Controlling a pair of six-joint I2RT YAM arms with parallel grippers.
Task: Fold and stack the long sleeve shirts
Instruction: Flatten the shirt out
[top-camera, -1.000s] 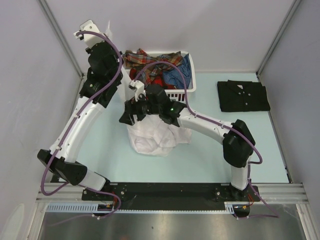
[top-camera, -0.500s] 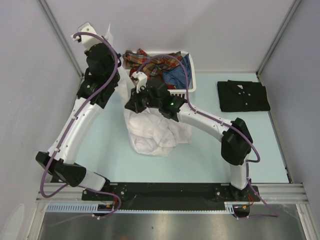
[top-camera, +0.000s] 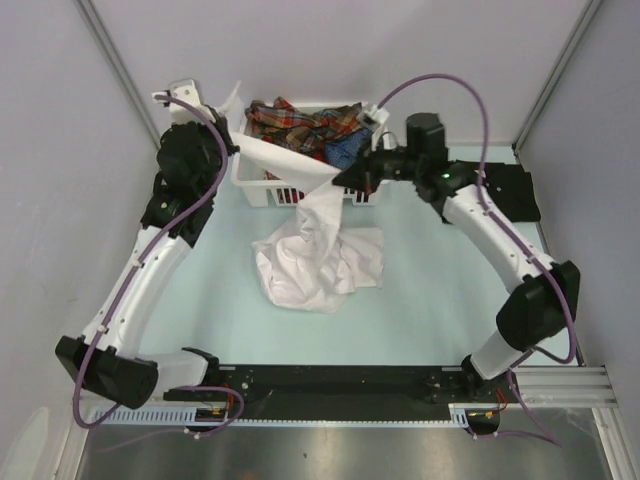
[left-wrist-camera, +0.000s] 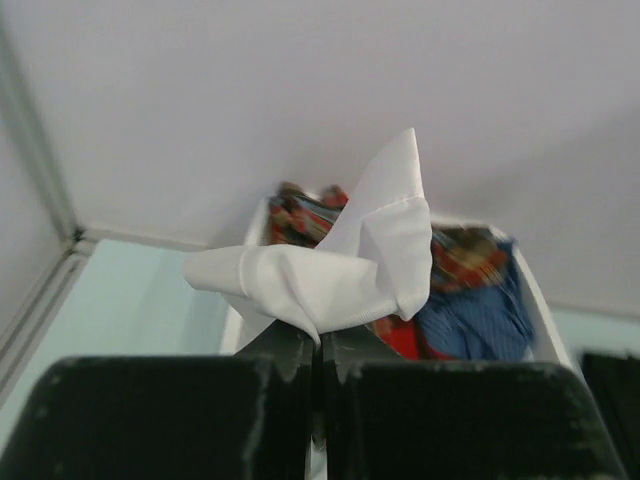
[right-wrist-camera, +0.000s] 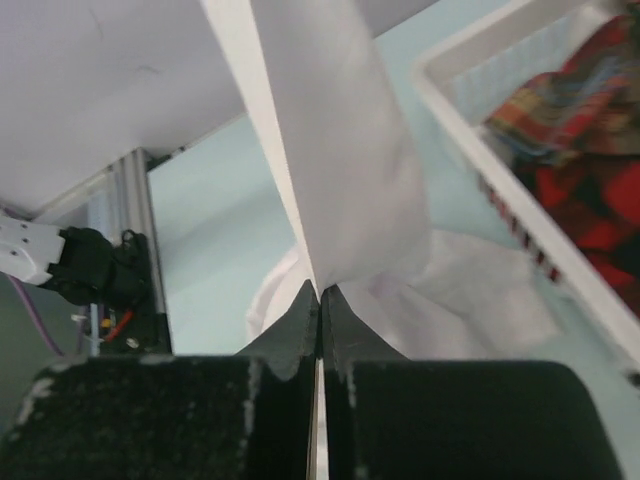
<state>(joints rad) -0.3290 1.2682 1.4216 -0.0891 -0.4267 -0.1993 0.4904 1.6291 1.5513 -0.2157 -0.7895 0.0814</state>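
Left hand (left-wrist-camera: 315, 342) and right hand (right-wrist-camera: 320, 297) pinch the white shirt (top-camera: 316, 262) between them.

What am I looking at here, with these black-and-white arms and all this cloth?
These are two robot arms bolted to a table, each ending in a two-finger gripper. One picture looks down from above; the other two come from wrist cameras. On the pale blue table stands a white basket holding plaid shirts and a blue shirt; a folded black shirt lies at the right. The left gripper and right gripper are both shut on one white shirt, stretching part in the air while the rest lies crumpled on the table.
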